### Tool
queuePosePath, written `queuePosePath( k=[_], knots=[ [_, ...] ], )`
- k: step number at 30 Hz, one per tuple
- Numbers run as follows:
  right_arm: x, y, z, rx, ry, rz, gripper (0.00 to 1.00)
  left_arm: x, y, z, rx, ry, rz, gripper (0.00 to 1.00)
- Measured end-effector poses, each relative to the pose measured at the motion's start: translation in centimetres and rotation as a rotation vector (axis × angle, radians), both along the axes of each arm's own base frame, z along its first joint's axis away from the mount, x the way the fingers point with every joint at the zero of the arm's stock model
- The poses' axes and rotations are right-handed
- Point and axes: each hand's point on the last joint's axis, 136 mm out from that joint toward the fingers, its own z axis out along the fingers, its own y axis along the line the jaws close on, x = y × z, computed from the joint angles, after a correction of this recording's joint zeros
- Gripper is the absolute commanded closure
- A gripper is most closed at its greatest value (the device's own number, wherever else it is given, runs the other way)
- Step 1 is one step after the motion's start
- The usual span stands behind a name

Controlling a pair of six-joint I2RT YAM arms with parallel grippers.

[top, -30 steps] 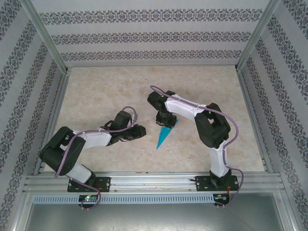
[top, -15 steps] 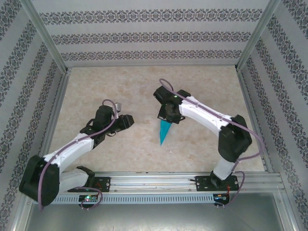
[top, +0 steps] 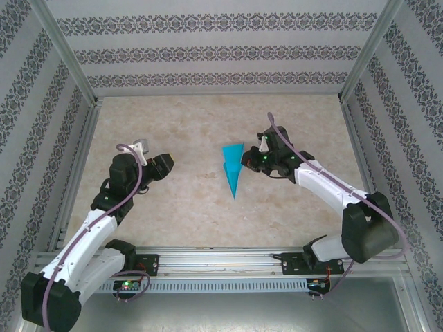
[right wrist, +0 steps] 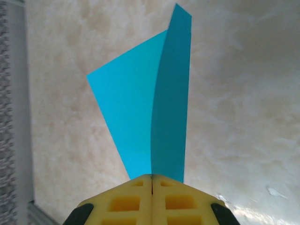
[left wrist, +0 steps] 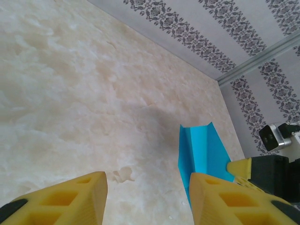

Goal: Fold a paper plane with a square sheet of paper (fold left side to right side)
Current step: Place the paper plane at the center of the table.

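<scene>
Paper plane (top: 232, 169): light, limp, easily crumpled; right gripper (right wrist: 152, 180) clamps it at the crease, left gripper (left wrist: 147, 187) spread, empty.

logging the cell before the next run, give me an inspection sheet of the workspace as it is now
surface: beige marbled table
job's things: paper plane, teal, folded to a narrow dart, seemingly raised off the table
clutter: nothing seen
claws: right claw shut on the paper plane; left claw open, holding nothing, apart from the plane
cables: purple cable along each arm
surroundings: patterned walls, metal frame at the near edge
</scene>
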Motion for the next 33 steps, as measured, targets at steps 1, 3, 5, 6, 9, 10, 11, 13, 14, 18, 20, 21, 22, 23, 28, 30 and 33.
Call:
queuePosePath(
  k=[1,3,5,6,9,10,11,13,14,18,20,21,22,23,28,30,33],
  knots=[
    [0.1,0.5,0.0,0.031,-0.006,0.025,1.0,0.1,0.1,-0.1,0.0,0.003,0.003,0.5],
    [0.2,1.7,0.0,0.084,-0.02,0.073,1.0,0.2,0.1,-0.3,0.002,0.011,0.004,0.5],
    [0.3,3.0,-0.4,0.122,-0.023,0.116,1.0,0.3,0.0,-0.5,0.002,0.021,0.0,0.51],
    [0.3,3.7,-0.9,0.134,-0.02,0.134,1.0,0.4,-0.1,-0.6,0.002,0.027,-0.001,0.51],
    [-0.2,6.1,-2.8,0.156,0.009,0.197,1.0,0.6,-0.2,-1.0,-0.001,0.044,-0.008,0.51],
    [-0.6,7.0,-3.6,0.16,0.025,0.218,1.0,0.6,-0.3,-1.1,-0.003,0.05,-0.01,0.52],
    [-0.8,7.6,-4.3,0.163,0.04,0.229,1.0,0.7,-0.2,-1.2,-0.005,0.056,-0.009,0.52],
    [-1.4,8.8,-5.9,0.164,0.067,0.256,1.0,0.8,-0.3,-1.4,-0.009,0.065,-0.009,0.52],
    [-1.5,9.2,-6.5,0.164,0.077,0.264,1.0,0.8,-0.4,-1.4,-0.011,0.068,-0.011,0.53],
    [-1.5,9.4,-9.1,0.151,0.123,0.259,1.0,0.9,-0.5,-1.7,-0.01,0.08,-0.015,0.53],
    [-1.4,9.3,-9.6,0.146,0.128,0.255,1.0,0.9,-0.5,-1.9,-0.009,0.092,-0.019,0.53],
    [-1.3,9.2,-9.6,0.146,0.126,0.252,1.0,0.8,-0.6,-2.0,-0.008,0.1,-0.021,0.53],
    [-1.1,9.1,-9.5,0.146,0.12,0.246,1.0,0.8,-0.6,-2.2,-0.007,0.105,-0.022,0.53],
    [-0.9,9.1,-9.5,0.148,0.114,0.244,0.99,0.7,-0.6,-2.3,-0.007,0.109,-0.024,0.53],
    [-0.5,8.6,-9.6,0.143,0.109,0.226,0.94,0.8,-0.7,-2.7,-0.005,0.125,-0.028,0.53],
    [-0.5,8.3,-9.9,0.139,0.115,0.218,0.92,0.9,-0.7,-3.0,-0.005,0.134,-0.03,0.53],
    [-0.7,8.0,-10.3,0.129,0.123,0.212,0.86,0.9,-0.8,-3.4,-0.002,0.147,-0.03,0.53]
  ],
)
